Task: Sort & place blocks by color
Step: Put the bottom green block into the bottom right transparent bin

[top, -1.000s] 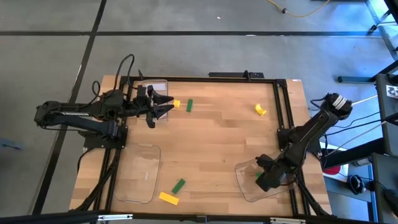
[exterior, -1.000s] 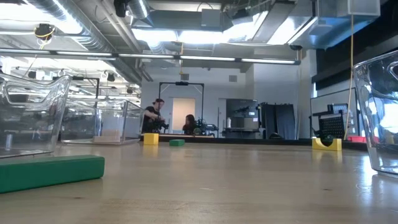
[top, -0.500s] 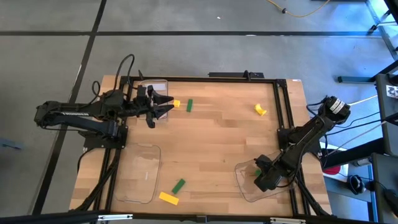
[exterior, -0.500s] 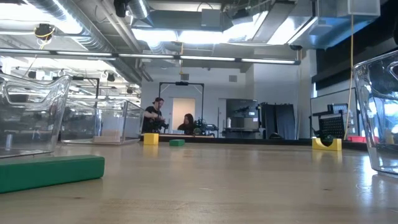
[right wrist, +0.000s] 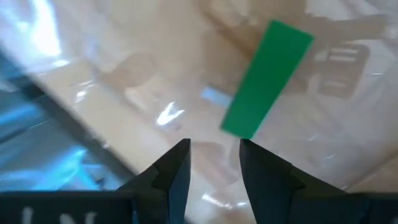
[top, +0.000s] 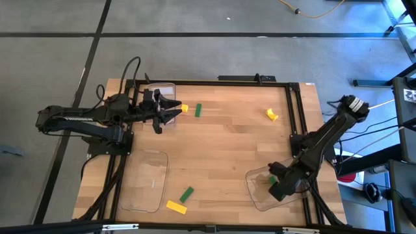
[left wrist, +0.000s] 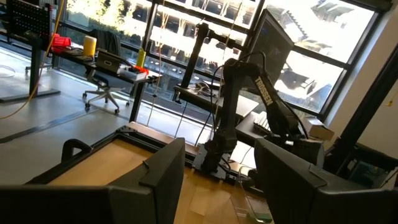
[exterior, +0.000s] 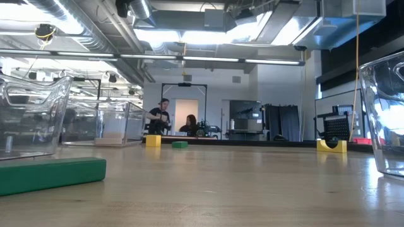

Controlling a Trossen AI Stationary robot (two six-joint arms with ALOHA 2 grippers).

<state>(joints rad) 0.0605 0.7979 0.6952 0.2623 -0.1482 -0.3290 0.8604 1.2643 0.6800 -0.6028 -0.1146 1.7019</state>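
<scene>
Lying loose in the clear tray [top: 257,195] at the table's near right corner: green block [right wrist: 267,78], long axis slanting away just ahead of the right gripper [right wrist: 214,163], fingers slightly apart, gripping nothing. Left gripper [top: 170,110] waiting open, far off.

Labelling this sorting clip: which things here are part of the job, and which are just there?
Job:
- green blocks: one in the right tray, two on the table
- yellow blocks
- clear trays
- right gripper, open over its tray
- left gripper, open

Just there:
- table frame
- cables
- people beyond the table
</scene>
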